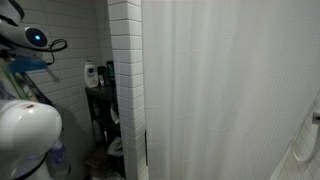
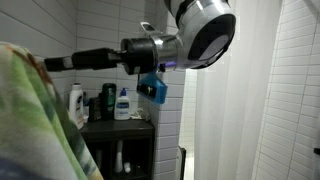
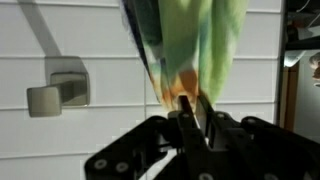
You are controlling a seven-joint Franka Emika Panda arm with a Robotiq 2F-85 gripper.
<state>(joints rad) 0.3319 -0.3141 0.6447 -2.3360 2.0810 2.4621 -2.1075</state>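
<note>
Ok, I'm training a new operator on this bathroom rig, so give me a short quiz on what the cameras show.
1. True or false: in the wrist view the gripper is shut on the colourful cloth.
2. Pick one: in the wrist view the metal wall hook is A) draped with the cloth, B) bare, off to one side of the cloth, C) clamped in the gripper.
3. Fill in: in an exterior view the bottles stand on top of a dark ____.

Key: 1 true; 2 B; 3 shelf.
</note>
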